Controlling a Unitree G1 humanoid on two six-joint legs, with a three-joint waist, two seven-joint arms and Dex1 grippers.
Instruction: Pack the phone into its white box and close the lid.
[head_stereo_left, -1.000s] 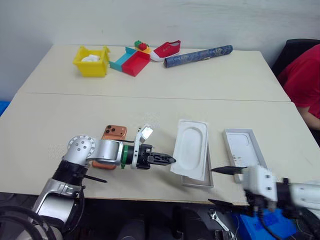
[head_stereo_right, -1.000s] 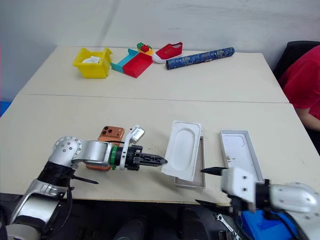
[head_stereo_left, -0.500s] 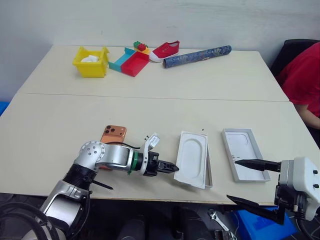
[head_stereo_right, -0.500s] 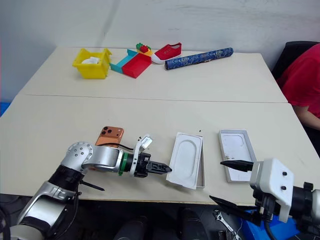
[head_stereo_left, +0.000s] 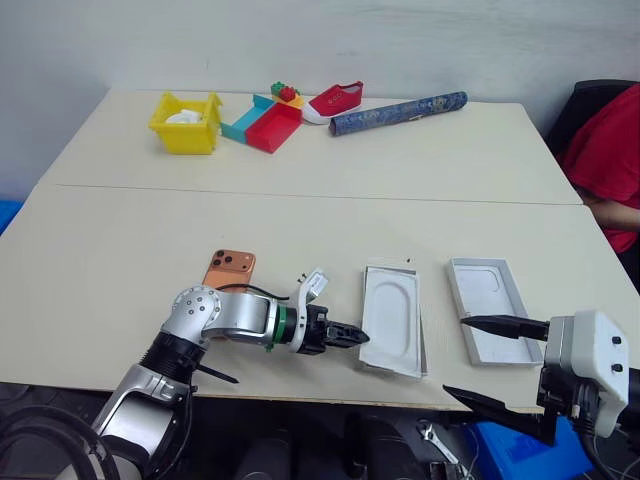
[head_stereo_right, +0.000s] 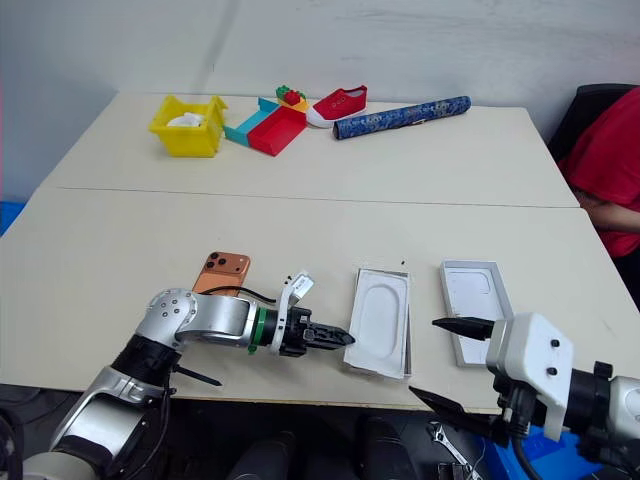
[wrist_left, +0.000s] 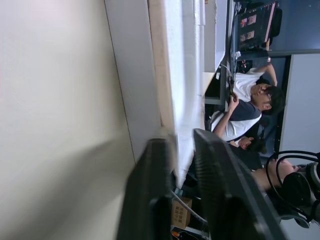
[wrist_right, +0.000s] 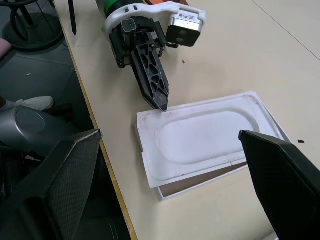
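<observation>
The orange phone (head_stereo_left: 229, 267) lies flat on the table, camera block up, behind my left arm. A white moulded insert (head_stereo_left: 392, 318) with an oval recess lies on the white box (head_stereo_left: 423, 342), which shows as a thin rim along the insert's right side. My left gripper (head_stereo_left: 358, 337) sits at the insert's near left corner, its fingers (wrist_right: 153, 80) slightly apart with the insert's edge between their tips. The lid (head_stereo_left: 485, 294) lies open side up to the right. My right gripper (head_stereo_left: 456, 356) hovers wide open at the table's front edge, near the lid.
At the far side stand a yellow bin (head_stereo_left: 184, 122), red and teal trays (head_stereo_left: 262, 122), a red shoe (head_stereo_left: 334, 99) and a blue roll (head_stereo_left: 398, 112). A person in red (head_stereo_left: 612, 150) sits at the right end of the table.
The insert, tilted up in my left gripper a second ago, has come down flat onto the white box. The left fingers have parted a little. My right gripper has lifted and turned.
</observation>
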